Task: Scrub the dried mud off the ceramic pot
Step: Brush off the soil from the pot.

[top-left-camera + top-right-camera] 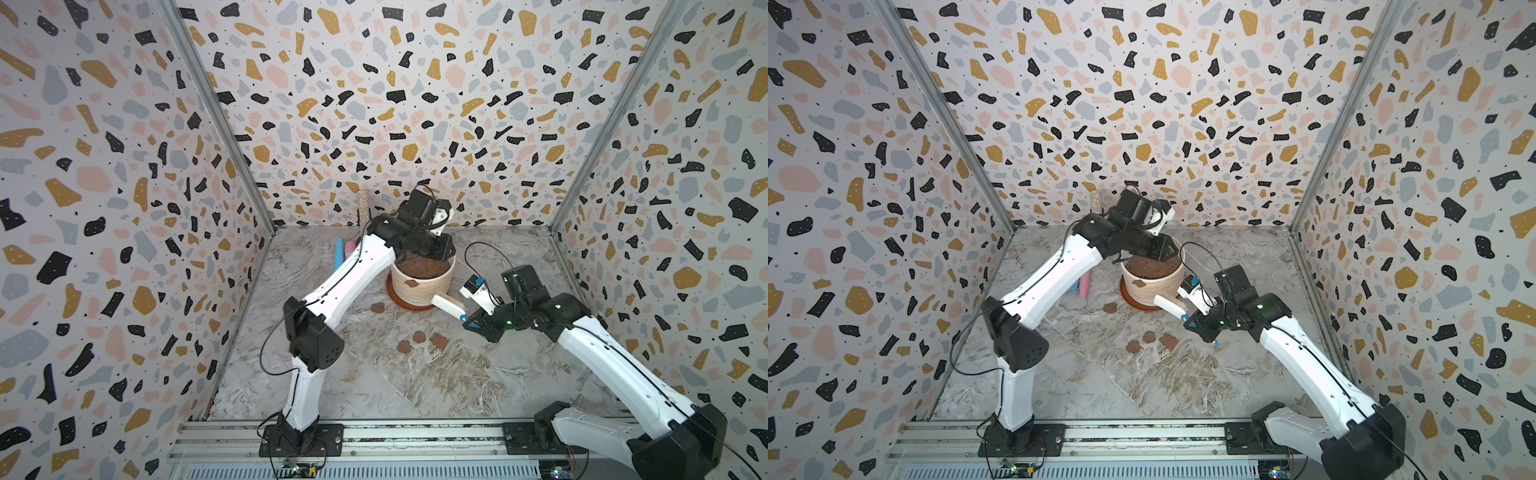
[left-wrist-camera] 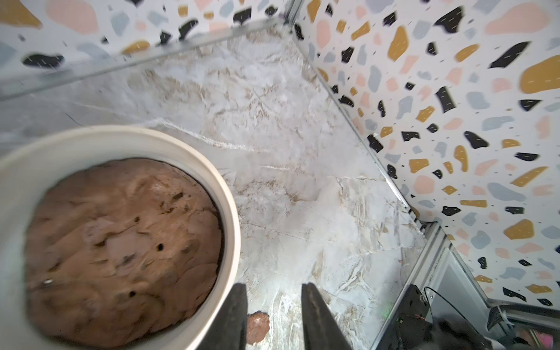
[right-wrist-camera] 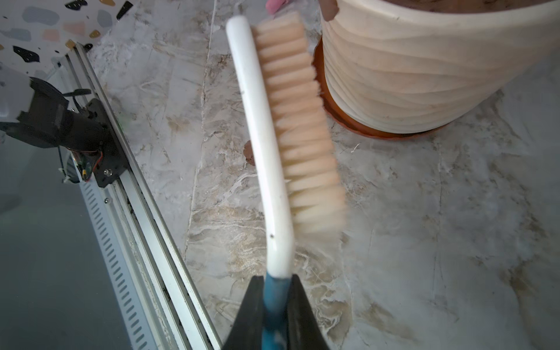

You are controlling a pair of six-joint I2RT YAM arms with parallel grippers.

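The ceramic pot, cream and ribbed, stands on a terracotta saucer with a mound of soil inside. One patch of dried mud sticks to its near wall. More mud patches lie on the floor. My left gripper hovers over the pot's rim, open and empty. My right gripper is shut on the blue handle of a white brush. Its bristles face the pot, just beside the saucer.
Blue and pink cylinders lie left of the pot, partly behind my left arm. A glittery stick stands at the back wall. A single mud patch lies front-left of the saucer. Patterned walls close three sides and a metal rail runs along the front.
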